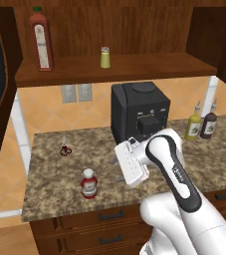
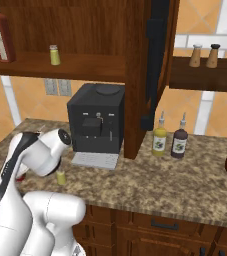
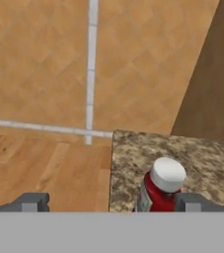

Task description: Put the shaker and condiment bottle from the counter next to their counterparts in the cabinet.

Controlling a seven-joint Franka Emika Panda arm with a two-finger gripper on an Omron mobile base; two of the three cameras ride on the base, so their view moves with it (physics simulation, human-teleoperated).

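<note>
One squat condiment bottle [image 3: 161, 190] stands ahead of the hand's [image 3: 111, 202] spread fingertips — untouched.

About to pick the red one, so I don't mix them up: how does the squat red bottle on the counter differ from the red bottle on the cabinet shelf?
The condiment bottle is short and squat; the tall red bottle is slim and much taller. The condiment bottle has a white cap, the tall red bottle a green one. The first stands near the counter's front edge, the second on the cabinet shelf. Both are red, upright, white-labelled.
</note>
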